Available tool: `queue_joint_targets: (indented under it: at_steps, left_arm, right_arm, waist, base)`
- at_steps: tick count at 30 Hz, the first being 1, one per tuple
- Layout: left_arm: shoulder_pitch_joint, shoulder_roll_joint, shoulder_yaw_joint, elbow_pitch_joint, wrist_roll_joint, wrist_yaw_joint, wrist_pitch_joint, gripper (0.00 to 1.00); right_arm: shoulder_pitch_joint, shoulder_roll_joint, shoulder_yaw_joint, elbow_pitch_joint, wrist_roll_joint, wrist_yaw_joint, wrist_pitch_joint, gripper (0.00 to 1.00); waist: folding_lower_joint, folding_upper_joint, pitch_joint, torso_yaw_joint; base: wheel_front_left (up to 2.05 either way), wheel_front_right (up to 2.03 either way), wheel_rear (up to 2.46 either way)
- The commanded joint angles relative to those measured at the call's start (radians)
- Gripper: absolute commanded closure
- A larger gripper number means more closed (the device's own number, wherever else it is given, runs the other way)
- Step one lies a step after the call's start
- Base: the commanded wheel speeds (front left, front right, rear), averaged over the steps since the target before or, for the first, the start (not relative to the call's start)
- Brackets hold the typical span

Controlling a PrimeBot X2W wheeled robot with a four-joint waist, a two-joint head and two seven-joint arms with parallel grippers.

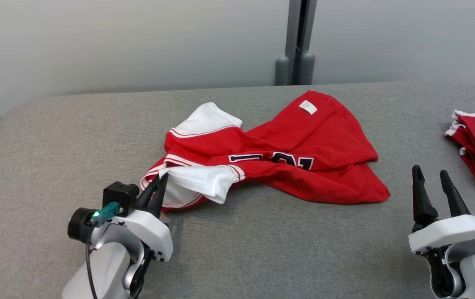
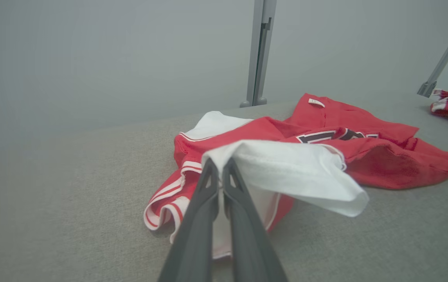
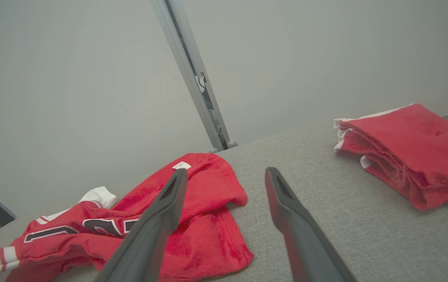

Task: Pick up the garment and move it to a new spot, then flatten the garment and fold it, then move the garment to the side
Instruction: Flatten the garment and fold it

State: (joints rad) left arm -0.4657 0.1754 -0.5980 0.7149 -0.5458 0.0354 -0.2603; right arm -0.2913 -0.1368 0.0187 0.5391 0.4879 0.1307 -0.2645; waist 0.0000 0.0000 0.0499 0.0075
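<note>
The left tool [image 1: 159,179] pinches the near white sleeve of the garment [image 1: 303,137]; the right tool [image 1: 431,176] hangs wide, near right.

Garment [image 1: 303,137] lettering [image 1: 270,159]: black, white-edged, creased under a fold, not readable | white tag [image 1: 308,107]: print too small | legible text: none

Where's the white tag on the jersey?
Head view: the white tag sits at the far edge of the red jersey, right of centre, before the grey post.
</note>
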Motion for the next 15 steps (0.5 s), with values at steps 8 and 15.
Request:
queue_joint_targets:
  at_steps: [8,15]
  left_arm:
    - [0.063,0.095,0.085,-0.164,0.061,0.026,-0.005,1.00]
    - [0.177,0.148,0.014,-0.209,0.076,-0.017,0.105,1.00]
  right_arm:
    - [0.037,0.017,-0.029,0.019,-0.023,0.000,-0.001,0.00]
    - [0.038,0.032,-0.046,0.041,-0.042,0.000,-0.001,0.00]
  waist:
    - [0.0000,0.0000,-0.058,0.106]
    - [0.0000,0.0000,-0.070,0.136]
  base:
    - [0.00,0.00,0.00]
    - [0.00,0.00,0.00]
